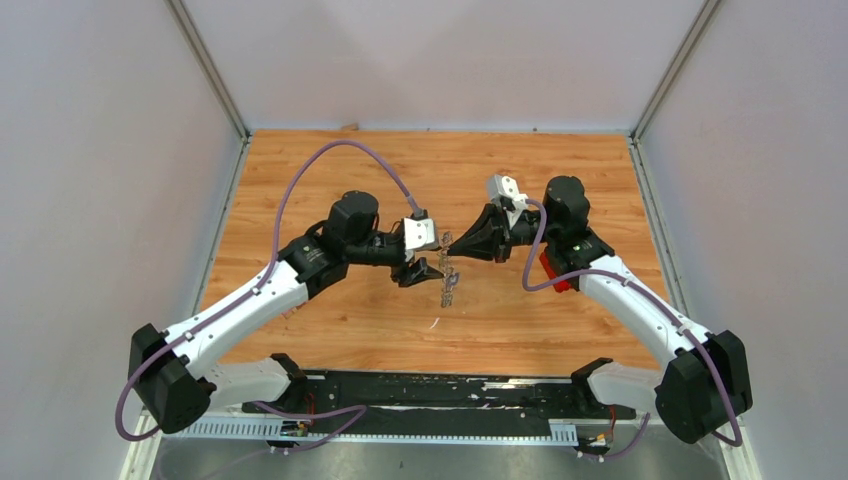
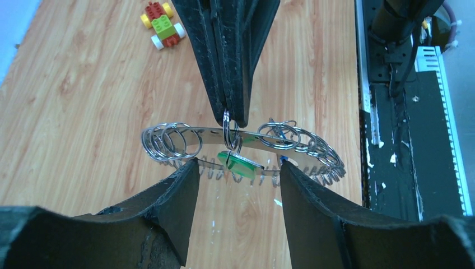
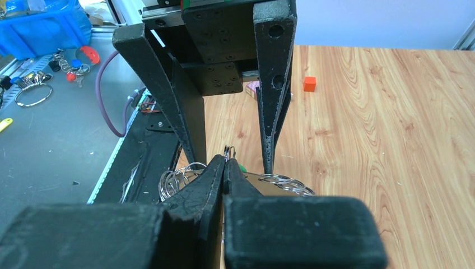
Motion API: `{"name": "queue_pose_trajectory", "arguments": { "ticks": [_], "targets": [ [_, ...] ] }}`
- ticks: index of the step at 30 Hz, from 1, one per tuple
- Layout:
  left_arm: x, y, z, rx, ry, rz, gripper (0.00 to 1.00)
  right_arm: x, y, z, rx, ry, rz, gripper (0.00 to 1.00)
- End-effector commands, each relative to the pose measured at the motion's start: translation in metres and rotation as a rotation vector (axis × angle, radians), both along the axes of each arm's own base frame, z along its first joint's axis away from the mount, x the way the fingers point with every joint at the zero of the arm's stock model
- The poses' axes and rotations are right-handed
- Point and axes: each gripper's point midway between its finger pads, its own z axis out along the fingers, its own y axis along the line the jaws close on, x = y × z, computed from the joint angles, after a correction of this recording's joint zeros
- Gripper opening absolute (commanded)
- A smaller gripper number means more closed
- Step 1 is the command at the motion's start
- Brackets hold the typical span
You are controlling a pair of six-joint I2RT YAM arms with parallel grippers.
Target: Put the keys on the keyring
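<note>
The keyring (image 1: 450, 285) is held off the table between both arms. In the left wrist view it is a silver band (image 2: 201, 134) carrying several small wire rings. My right gripper (image 2: 231, 120) comes down from the top, shut on a small split ring from which the green key (image 2: 242, 165) hangs at the band. My left gripper (image 2: 238, 168) is open wide, its fingertips (image 2: 189, 171) touching the near arc of the keyring. A speck of blue (image 2: 282, 158) shows by the right fingertip. In the right wrist view my shut right gripper (image 3: 225, 159) hides most of the keyring (image 3: 280, 182).
A toy car of red, green and yellow bricks (image 2: 161, 25) lies on the wooden table (image 1: 330, 170). A red block (image 1: 553, 270) sits under the right arm. An orange cube (image 3: 309, 84) and a pink card (image 3: 253, 87) lie farther off. A black rail (image 1: 430, 390) runs along the near edge.
</note>
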Motion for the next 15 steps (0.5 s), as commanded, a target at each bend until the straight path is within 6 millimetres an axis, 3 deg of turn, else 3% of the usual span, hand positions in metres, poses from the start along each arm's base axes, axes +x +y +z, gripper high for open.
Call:
{"name": "queue_pose_trajectory", "arguments": {
  "ticks": [1,15],
  "targets": [
    [0.0025,-0.0065,0.0156,-0.068,-0.007,0.006,0.61,-0.0007,-0.0021,0.0205,0.035,-0.082,-0.001,0.0],
    [-0.0023,-0.009,0.0115,-0.066,0.016,-0.021,0.35,0.0003,-0.002,0.0201,0.033,-0.08,-0.007,0.0]
  ]
}}
